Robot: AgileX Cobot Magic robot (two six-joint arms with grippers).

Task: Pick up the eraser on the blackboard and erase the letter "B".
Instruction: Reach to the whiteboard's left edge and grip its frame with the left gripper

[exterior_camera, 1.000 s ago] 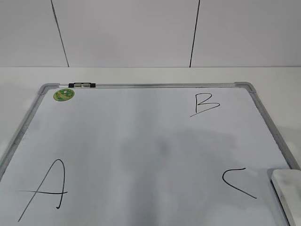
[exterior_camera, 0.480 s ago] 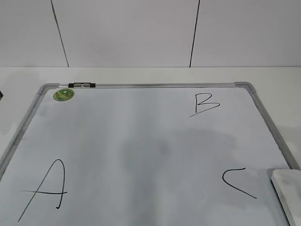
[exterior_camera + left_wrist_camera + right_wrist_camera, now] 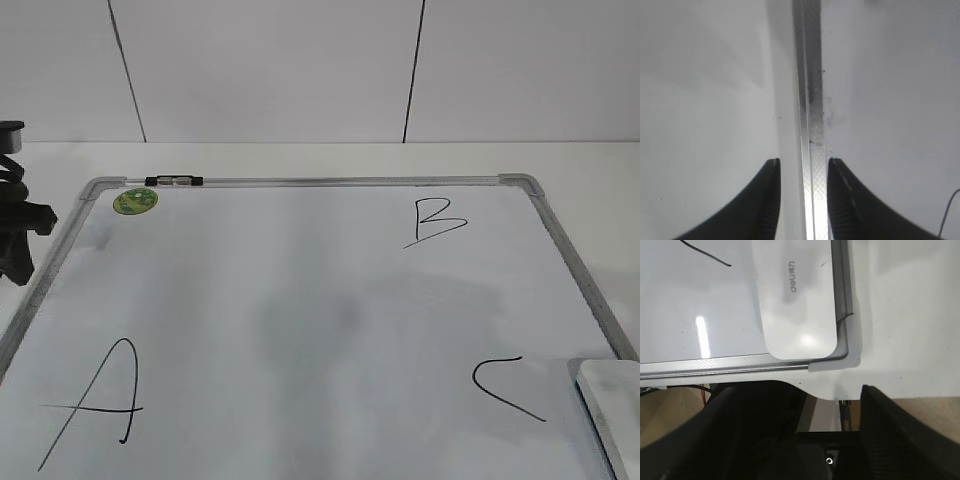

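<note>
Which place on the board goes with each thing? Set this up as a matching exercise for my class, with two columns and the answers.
Things:
1. letter "B"
2. eraser
3. green magnet
4. letter "A"

Places on the board, in the exterior view:
a. near left corner
b. far right
c. far left corner
d. near right corner, against the frame

Pairs: 1-b, 2-d, 3-c, 4-a

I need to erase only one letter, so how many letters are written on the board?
3: the letter "B" far right, "A" near left, "C" near right beside the eraser.
</note>
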